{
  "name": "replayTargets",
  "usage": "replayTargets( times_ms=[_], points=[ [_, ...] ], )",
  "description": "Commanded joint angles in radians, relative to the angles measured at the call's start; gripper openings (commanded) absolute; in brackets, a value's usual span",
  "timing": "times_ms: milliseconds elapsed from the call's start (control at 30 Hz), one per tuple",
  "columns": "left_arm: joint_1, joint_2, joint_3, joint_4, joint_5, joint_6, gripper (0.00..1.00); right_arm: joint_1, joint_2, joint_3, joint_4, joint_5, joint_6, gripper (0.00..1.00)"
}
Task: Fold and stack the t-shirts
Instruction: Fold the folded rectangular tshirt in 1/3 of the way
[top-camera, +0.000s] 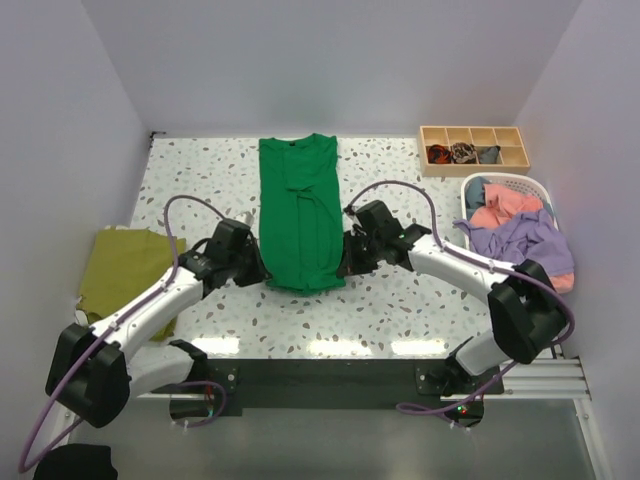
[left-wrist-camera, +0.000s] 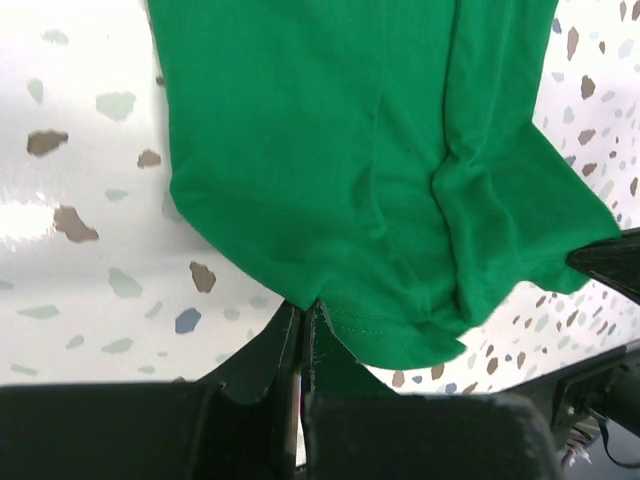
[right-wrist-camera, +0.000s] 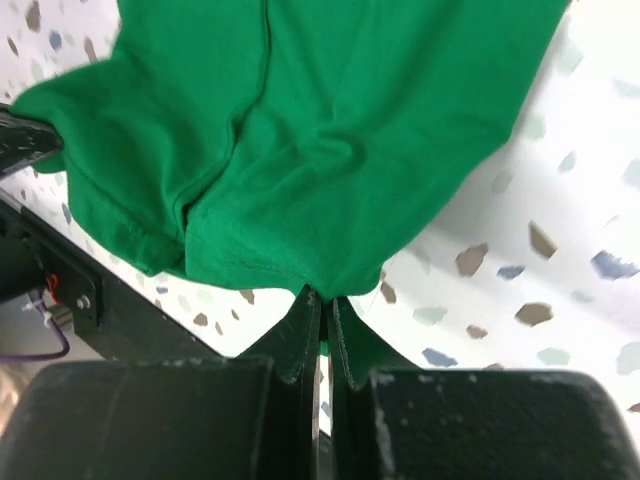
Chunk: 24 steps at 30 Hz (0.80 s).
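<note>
The bright green t-shirt lies lengthwise in the middle of the table, its sides folded in to a narrow strip, collar at the far end. My left gripper is shut on its near left hem corner. My right gripper is shut on the near right hem corner. Both hold the hem a little above the table. An olive-yellow t-shirt lies at the left table edge. Lavender, coral-pink and blue shirts are piled in the basket.
A white slatted basket stands at the right edge. A wooden divided tray with small dark fabric pieces sits at the back right. The speckled table shows around the green shirt.
</note>
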Motion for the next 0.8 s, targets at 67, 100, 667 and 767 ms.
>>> replayTargets(
  times_ms=[67,100,667,767],
  points=[
    [0.010,0.125,0.139,0.066,-0.088,0.079,0.00,-0.072,0.085,0.144,-0.024,0.045,-0.089,0.00],
    [0.018,0.140,0.163,0.075,-0.089,0.087,0.00,-0.095,0.120,0.174,-0.022,0.031,-0.101,0.00],
    [0.209,0.578,0.507,0.264,-0.042,0.216,0.00,-0.222,0.559,0.666,-0.068,-0.101,-0.184,0.00],
    [0.217,0.644,0.554,0.270,-0.028,0.223,0.00,-0.237,0.619,0.749,-0.077,-0.118,-0.186,0.00]
  ],
)
